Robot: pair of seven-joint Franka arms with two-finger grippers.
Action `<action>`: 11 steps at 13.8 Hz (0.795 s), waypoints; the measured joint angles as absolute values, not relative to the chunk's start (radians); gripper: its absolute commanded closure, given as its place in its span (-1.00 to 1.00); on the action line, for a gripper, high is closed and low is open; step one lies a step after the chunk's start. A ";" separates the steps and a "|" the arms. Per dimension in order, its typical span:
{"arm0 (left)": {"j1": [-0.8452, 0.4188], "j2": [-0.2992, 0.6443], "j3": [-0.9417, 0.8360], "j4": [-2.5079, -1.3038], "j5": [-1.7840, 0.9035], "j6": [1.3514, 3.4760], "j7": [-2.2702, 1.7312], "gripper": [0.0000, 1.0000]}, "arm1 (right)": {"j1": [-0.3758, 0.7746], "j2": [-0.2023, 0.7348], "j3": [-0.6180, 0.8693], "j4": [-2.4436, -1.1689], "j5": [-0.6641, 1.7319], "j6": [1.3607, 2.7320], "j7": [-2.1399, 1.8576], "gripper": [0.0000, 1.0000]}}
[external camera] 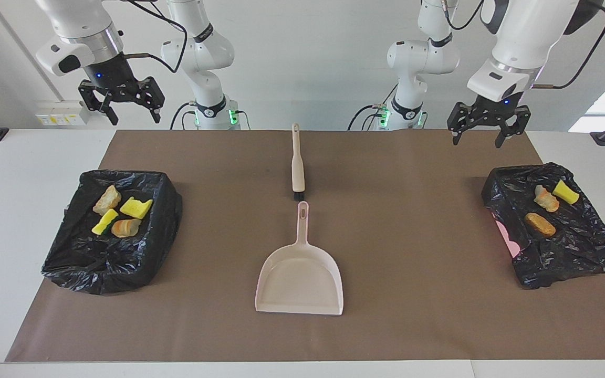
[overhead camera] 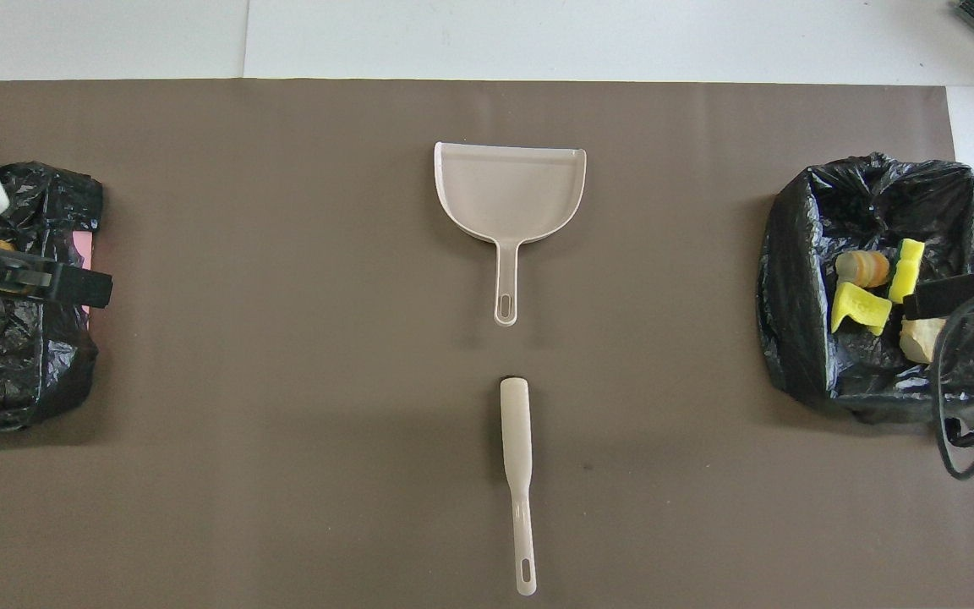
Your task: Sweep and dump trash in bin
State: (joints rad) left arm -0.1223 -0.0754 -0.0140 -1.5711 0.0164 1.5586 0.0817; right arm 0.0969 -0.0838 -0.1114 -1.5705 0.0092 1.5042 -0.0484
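Note:
The trash lies in two black-bagged bins. Several pieces (external camera: pixel 118 215) sit in the bin (external camera: pixel 71 262) at the right arm's end, also seen in the overhead view as trash (overhead camera: pixel 863 292) in that bin (overhead camera: pixel 791 279). Three pieces (external camera: pixel 544 210) lie in the bin (external camera: pixel 586 257) at the left arm's end. My left gripper (external camera: pixel 483 132) hangs open and empty high over that bin's inner edge. My right gripper (external camera: pixel 130 111) waits open and empty, raised above the other bin.
A pale pink dustpan (external camera: pixel 300 278) lies mid-mat, handle toward the robots. A beige brush (external camera: pixel 297 163) lies nearer to the robots, in line with the handle. Everything sits on a brown mat (external camera: pixel 413 262). A black cable (overhead camera: pixel 952 423) hangs by the right arm's bin.

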 measured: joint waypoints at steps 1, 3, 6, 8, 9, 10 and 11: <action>-0.105 -0.075 -0.013 -1.547 0.003 1.527 0.091 -1.00 | 0.097 -0.084 -0.111 -1.571 0.009 1.504 -0.048 -1.00; -0.087 -0.074 -0.013 -1.513 -0.006 1.491 0.105 -1.00 | 0.097 -0.084 -0.111 -1.571 0.009 1.504 -0.048 -1.00; -0.085 -0.054 -0.012 -1.461 -0.008 1.452 0.107 -1.00 | 0.097 -0.084 -0.111 -1.571 0.009 1.504 -0.048 -1.00; -0.085 -0.040 -0.011 -1.440 -0.013 1.433 0.107 -1.00 | 0.097 -0.084 -0.111 -1.571 0.009 1.504 -0.048 -1.00; -0.085 -0.036 -0.009 -1.436 -0.022 1.421 0.107 -1.00 | 0.097 -0.084 -0.111 -1.571 0.009 1.504 -0.048 -1.00; -0.082 -0.035 -0.007 -1.434 -0.031 1.414 0.107 -1.00 | 0.097 -0.084 -0.111 -1.571 0.009 1.504 -0.048 -1.00; -0.076 -0.035 -0.006 -1.432 -0.036 1.412 0.107 -1.00 | 0.097 -0.084 -0.111 -1.571 0.009 1.504 -0.048 -1.00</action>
